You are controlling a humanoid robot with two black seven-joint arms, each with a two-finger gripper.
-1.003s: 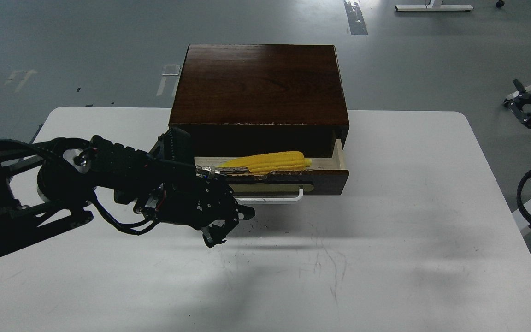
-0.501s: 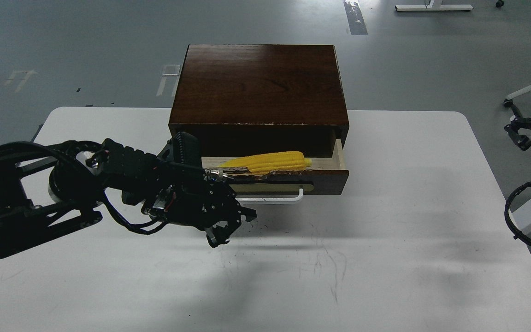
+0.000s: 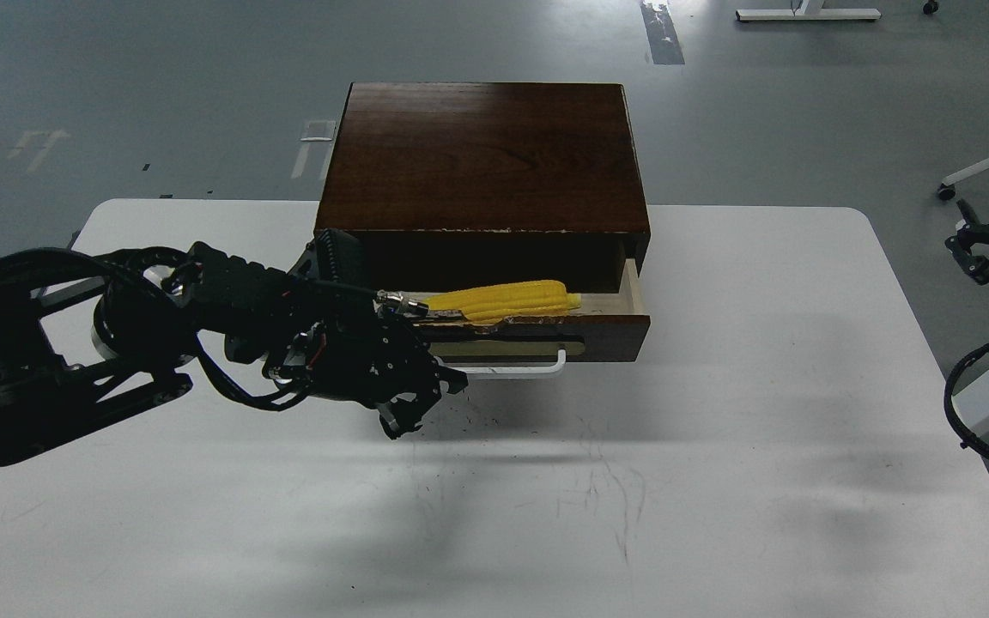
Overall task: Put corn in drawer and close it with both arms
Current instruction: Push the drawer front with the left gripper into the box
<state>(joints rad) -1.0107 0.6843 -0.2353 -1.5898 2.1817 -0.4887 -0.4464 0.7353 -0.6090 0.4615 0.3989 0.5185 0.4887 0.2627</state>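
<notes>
lying inside the open dark brown wooden drawer (image 3: 537,336), the bright yellow plastic corn cob (image 3: 503,299) looks light, stiff and smooth. left tool (image 3: 415,410) seems closed, near the white bar handle (image 3: 516,369); right tool (image 3: 979,249) i cannot tell.

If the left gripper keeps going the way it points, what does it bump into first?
The left gripper points down and a bit forward, so it would probably meet the bare table first, just in front of the drawer. Depth is hard to judge from one view.
</notes>
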